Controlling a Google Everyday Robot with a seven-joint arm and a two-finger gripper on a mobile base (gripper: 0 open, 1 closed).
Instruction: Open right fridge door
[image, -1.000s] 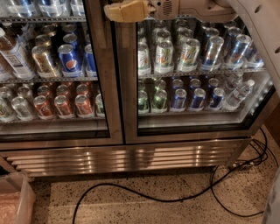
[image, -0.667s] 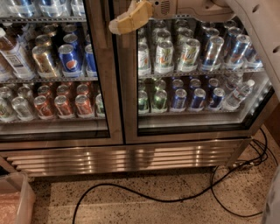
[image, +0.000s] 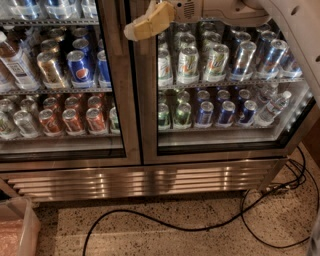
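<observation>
The fridge (image: 150, 182) fills the view, a steel two-door cooler with cans on wire shelves and a slatted grille at its base. The right fridge door (image: 215, 154) has a glass pane showing green, silver and blue cans and a water bottle. Its left edge sits level with the left door (image: 122, 100) at the centre post. My gripper (image: 150, 22), tan-coloured, hangs at the top of the view over the right door's left edge, beside the centre post. My white arm (image: 295, 30) reaches in from the upper right and covers the door's top right corner.
A black cable (image: 200, 227) loops across the speckled floor in front of the grille and runs off to the right. A translucent plastic bin (image: 17, 230) stands at the lower left corner. The left door shows blue Pepsi and red cans.
My gripper has opened a little wider at the right door's left edge. The doors look unchanged.
</observation>
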